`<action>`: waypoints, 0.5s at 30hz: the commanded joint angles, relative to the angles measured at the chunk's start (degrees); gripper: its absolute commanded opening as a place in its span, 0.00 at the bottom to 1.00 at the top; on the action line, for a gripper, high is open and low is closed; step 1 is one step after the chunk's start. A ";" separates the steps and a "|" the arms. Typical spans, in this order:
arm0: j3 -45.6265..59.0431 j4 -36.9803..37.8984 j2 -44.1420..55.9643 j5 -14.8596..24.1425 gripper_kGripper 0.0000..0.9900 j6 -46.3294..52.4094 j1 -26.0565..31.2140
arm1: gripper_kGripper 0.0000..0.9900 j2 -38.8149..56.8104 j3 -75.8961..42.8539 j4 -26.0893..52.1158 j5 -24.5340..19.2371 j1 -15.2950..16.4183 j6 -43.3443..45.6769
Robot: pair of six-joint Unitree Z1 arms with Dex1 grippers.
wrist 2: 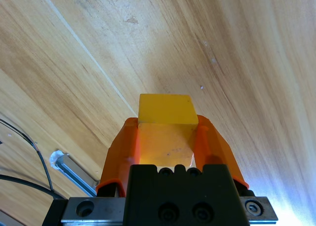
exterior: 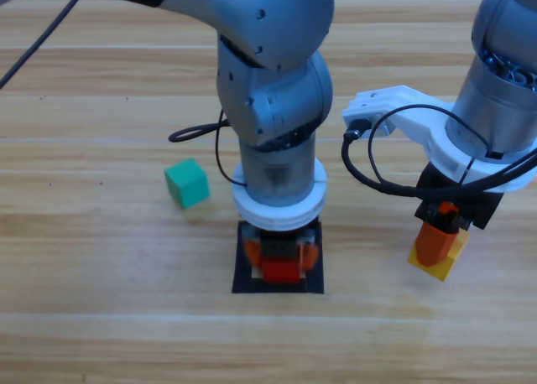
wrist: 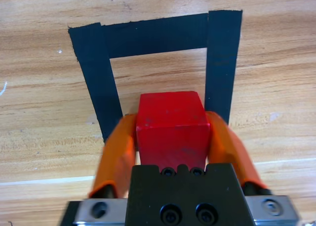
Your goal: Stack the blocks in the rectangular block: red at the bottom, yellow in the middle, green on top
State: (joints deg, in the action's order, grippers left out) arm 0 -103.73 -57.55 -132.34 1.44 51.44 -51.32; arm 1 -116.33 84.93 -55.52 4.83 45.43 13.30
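Left gripper [wrist: 170,132] clamps red cube [wrist: 172,125] over black tape outline [wrist: 163,36]; right gripper [wrist 2: 165,132] clamps yellow cube [wrist 2: 165,117]; off-centre release risks cube straddling tape

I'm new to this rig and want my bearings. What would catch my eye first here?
The left gripper holds the red cube over the black tape square at the table's middle. To the right, the right gripper grips the yellow cube. The green cube sits alone on the wood, left of the square.
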 commanded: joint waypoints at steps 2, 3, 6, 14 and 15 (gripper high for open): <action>-0.42 -0.37 -3.45 0.76 1.00 0.68 0.34 | 0.00 -0.04 -1.78 0.76 0.88 -1.84 0.41; -0.24 -0.37 -3.27 0.76 1.00 0.59 0.34 | 0.00 -0.04 -1.78 0.68 0.88 -1.84 0.41; -0.07 -0.46 -2.75 1.02 1.00 0.59 0.34 | 0.00 -0.04 -1.78 0.76 0.97 -1.84 0.41; -0.77 -0.81 1.56 1.55 1.00 0.33 0.43 | 0.00 -0.04 -1.87 0.76 1.15 -1.75 0.32; -1.39 -0.99 2.35 1.55 1.00 0.16 0.52 | 0.00 -0.13 -1.96 0.76 1.06 -1.84 0.32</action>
State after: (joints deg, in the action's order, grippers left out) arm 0 -104.13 -57.89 -132.45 1.93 51.60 -51.32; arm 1 -116.33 84.82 -55.52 4.83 45.43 13.37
